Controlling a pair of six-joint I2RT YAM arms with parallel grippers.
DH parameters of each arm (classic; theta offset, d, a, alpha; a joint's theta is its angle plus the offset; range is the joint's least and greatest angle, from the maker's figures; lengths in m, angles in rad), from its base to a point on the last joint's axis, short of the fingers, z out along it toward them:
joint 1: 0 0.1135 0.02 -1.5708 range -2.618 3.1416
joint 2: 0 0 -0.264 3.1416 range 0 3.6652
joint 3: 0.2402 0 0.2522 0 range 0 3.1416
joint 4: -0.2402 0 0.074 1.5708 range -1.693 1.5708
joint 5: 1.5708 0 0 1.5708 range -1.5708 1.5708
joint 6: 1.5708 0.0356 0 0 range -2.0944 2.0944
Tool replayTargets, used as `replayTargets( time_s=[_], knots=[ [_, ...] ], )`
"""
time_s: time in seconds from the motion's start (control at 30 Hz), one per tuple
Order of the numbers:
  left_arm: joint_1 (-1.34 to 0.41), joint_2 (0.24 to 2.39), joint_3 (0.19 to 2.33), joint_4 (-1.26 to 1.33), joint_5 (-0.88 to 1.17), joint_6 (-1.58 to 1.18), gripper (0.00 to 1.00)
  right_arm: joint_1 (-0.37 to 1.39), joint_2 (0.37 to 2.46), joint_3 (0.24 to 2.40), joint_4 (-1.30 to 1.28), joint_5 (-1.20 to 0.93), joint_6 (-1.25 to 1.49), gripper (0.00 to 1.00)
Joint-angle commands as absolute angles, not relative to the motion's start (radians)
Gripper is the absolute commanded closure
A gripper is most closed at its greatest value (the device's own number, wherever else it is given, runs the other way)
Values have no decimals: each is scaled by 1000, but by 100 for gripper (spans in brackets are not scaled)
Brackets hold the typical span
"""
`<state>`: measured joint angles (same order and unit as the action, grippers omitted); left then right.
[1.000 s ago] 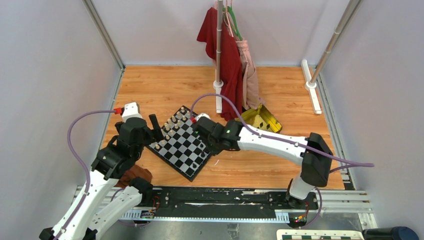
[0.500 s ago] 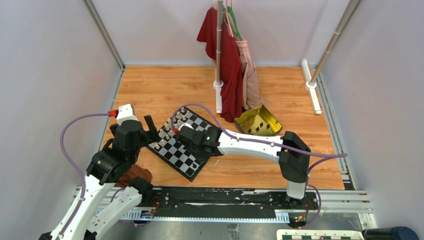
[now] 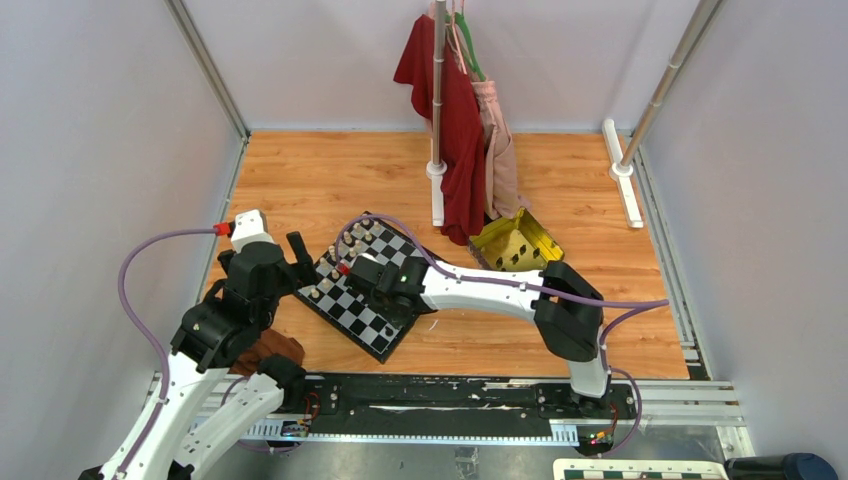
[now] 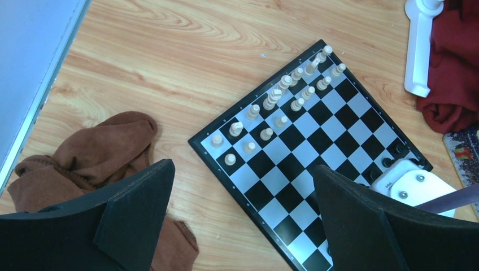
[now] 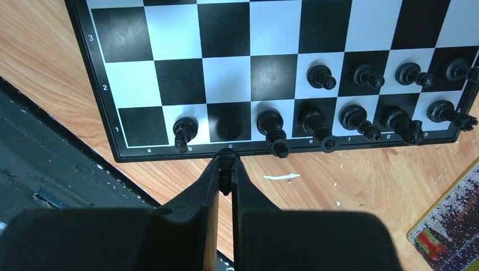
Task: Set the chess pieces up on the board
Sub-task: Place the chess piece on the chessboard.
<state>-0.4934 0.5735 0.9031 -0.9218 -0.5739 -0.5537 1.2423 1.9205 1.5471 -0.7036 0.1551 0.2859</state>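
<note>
Right claw (image 5: 226,165) around tiny black piece (image 5: 225,175)

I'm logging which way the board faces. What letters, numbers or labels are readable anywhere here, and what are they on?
"3", "2", "1": on the left border of the board, right wrist view.
"a", "b", "c", "e", "f", "g", "h": along its near border; "d" is hidden behind a black piece.
Printed mat at the lower right: too blurred to read.
Other views: nothing readable.
</note>
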Motion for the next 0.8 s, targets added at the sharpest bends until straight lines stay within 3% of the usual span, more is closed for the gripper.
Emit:
replayTargets(
  time_s=[0.0,0.77],
  knots=[
    [-486,565,913,-927,-592,-564,0,1249,1949,1575,-712,134,261,100],
    [-486,568,899,-926,-593,-570,0,1198,2006,1573,-677,86,233,100]
  ],
)
